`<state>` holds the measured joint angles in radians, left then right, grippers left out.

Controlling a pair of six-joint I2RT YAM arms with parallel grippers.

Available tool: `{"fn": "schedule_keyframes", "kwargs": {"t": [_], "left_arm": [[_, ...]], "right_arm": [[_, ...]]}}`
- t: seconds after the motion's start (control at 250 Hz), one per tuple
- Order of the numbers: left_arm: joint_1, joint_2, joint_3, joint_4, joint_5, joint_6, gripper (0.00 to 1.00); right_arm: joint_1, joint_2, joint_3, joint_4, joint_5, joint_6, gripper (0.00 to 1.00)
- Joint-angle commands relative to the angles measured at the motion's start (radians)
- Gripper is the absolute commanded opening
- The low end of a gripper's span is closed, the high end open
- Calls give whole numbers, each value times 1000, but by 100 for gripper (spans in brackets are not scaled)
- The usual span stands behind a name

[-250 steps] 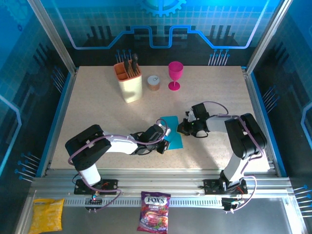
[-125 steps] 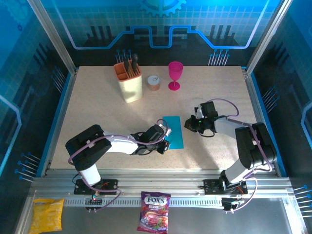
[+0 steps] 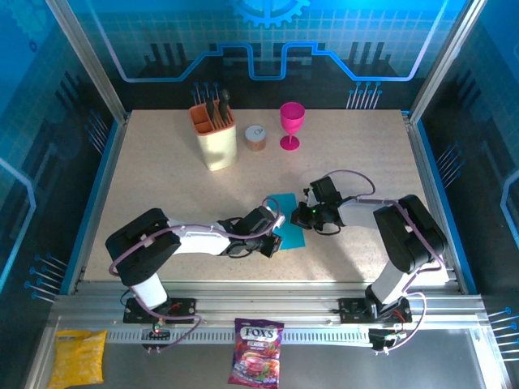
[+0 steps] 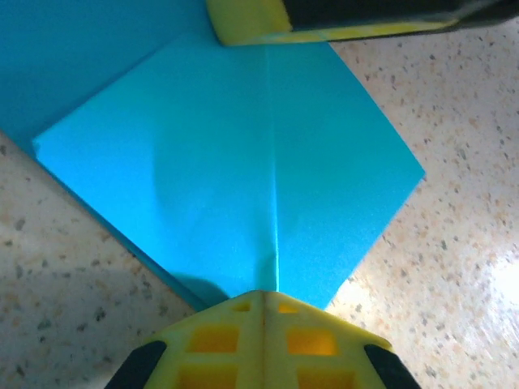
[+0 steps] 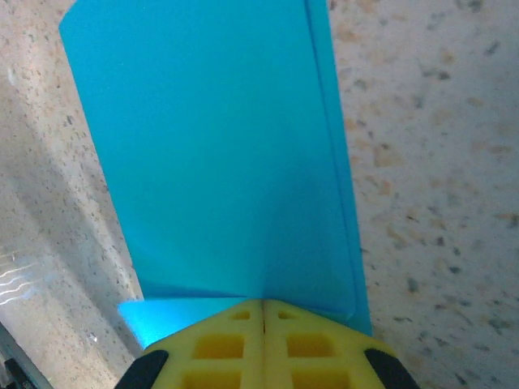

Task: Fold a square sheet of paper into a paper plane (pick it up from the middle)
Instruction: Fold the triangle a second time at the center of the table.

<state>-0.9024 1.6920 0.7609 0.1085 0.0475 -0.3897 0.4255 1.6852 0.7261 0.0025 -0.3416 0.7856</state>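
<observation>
The square sheet of paper [image 3: 289, 224] lies partly folded on the speckled table between the two arms. In the left wrist view the cyan sheet [image 4: 235, 162] shows a centre crease and a corner folded into a point. My left gripper [image 3: 276, 235] is shut, its yellow tips [image 4: 263, 293] touching the sheet's near edge at the crease. My right gripper [image 3: 302, 215] is shut too, tips [image 5: 263, 302] set against the paper [image 5: 219, 162] at its right edge, where a flap bends. One finger [image 4: 259, 20] of the right gripper shows at the far edge.
At the back stand a cream holder [image 3: 216, 138] with dark utensils, a small tin [image 3: 256, 138] and a pink goblet [image 3: 292, 124]. A purple candy bag [image 3: 257, 350] and a yellow snack bag [image 3: 79, 356] lie on the front rail, off the table.
The right gripper drew away to the right of the paper, then came back to its right edge. The left arm has stayed put on the sheet.
</observation>
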Motion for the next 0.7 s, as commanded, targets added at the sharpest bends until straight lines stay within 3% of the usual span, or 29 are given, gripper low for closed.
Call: {"fn": "schedule_keyframes", "kwargs": {"t": [0.0,0.32,0.699], "left_arm": [[-7,-56,72,-105,27,17,0],[-4,62,188,-114,42,61,0],[14,93,58,-23,30,33,0]], "right_arm": [[4,38,-28,-7,35,7,0],[5,47,-59,5,46,14,0],[4,67,-64,1,60,18,0]]}}
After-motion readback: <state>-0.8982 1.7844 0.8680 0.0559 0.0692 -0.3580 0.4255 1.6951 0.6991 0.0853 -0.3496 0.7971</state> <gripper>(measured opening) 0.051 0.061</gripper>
